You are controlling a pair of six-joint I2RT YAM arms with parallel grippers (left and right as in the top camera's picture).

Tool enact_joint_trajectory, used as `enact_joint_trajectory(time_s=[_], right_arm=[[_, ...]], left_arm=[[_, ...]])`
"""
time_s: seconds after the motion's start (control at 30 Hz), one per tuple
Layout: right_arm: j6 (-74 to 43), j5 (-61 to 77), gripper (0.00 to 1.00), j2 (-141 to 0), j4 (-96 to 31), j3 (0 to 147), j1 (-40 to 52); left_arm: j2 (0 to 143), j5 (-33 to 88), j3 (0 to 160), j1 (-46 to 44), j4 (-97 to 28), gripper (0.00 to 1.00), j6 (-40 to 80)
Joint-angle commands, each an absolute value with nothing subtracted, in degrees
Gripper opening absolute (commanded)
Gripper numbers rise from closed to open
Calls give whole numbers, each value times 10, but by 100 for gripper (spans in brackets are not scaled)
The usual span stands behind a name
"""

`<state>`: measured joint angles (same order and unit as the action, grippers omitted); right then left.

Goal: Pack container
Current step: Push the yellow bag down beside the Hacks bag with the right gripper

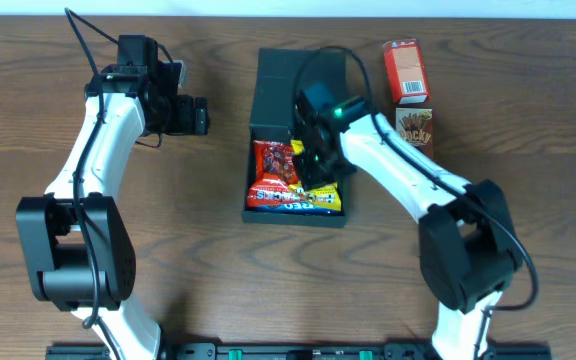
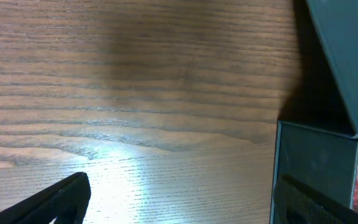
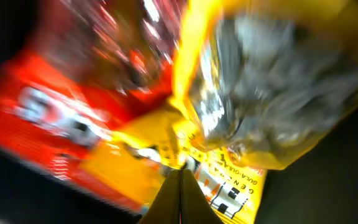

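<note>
The dark teal-black container (image 1: pixel 270 78) stands at the table's middle with its flap lid open toward the back. It holds a red snack pack (image 1: pixel 273 165) and a yellow snack pack (image 1: pixel 325 197). My right gripper (image 1: pixel 313 160) is inside the container. In the right wrist view its fingers (image 3: pixel 180 173) are pressed together on the edge of the yellow pack (image 3: pixel 253 81), beside the red pack (image 3: pixel 48 118). My left gripper (image 1: pixel 200 115) is open and empty over bare table left of the container. The left wrist view shows its spread fingers (image 2: pixel 188 208) and the container's wall (image 2: pixel 309 162).
A small orange-red carton (image 1: pixel 405 70) stands at the back right of the container. A brown Pocky box (image 1: pixel 415 130) lies just in front of it. The container's raised lid (image 2: pixel 347 50) leans close to the left gripper's right side.
</note>
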<state>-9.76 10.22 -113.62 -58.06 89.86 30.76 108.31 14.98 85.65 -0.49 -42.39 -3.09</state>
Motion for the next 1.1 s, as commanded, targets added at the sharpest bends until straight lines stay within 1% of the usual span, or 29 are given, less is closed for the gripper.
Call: enact_joint_trajectory(time_s=[0.0, 0.13, 0.3, 0.57, 0.8, 1.07], right_arm=[[-89, 79, 2, -1097, -576, 919, 307], [-90, 23, 2, -1107, -569, 908, 306], [-94, 23, 2, -1147, -531, 879, 306], [-93, 22, 2, -1218, -522, 875, 306], [-93, 8, 2, -1207, -532, 901, 299], [-93, 2, 2, -1143, -546, 1000, 276]], left_arm=[[1074, 146, 872, -3, -426, 95, -39], [1074, 146, 872, -3, -426, 95, -39], [1074, 146, 872, -3, -426, 95, -39], [1074, 146, 872, -3, -426, 95, -39], [1074, 146, 872, -3, -426, 95, -39], [1074, 146, 872, -3, -426, 95, -39]])
